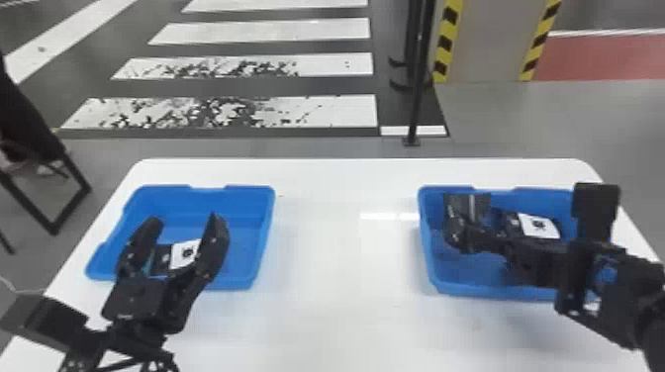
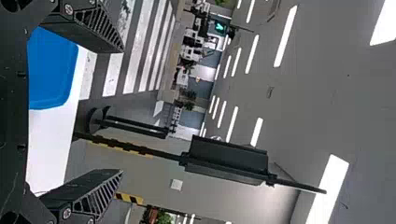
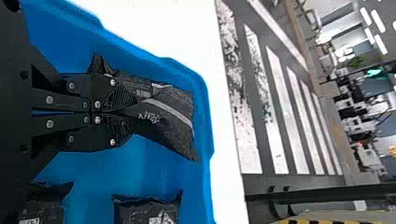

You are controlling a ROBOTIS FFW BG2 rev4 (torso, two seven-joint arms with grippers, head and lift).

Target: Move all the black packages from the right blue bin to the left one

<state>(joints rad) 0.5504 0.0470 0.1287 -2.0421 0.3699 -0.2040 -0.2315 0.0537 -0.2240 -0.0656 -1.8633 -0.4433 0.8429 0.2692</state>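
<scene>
Over the left blue bin, my left gripper has its fingers spread with nothing gripped; in the left wrist view the left gripper also stands wide apart. A black package with a white label lies in that bin, partly hidden by the fingers. At the right blue bin, my right gripper is at the left part, by a black package. The right wrist view shows the right gripper closed on this black package. Other black packages lie in the same bin, one with a white label.
Both bins stand on a white table, with a wide stretch of tabletop between them. Beyond the far table edge a black post rises from the floor. A dark chair frame is at the left.
</scene>
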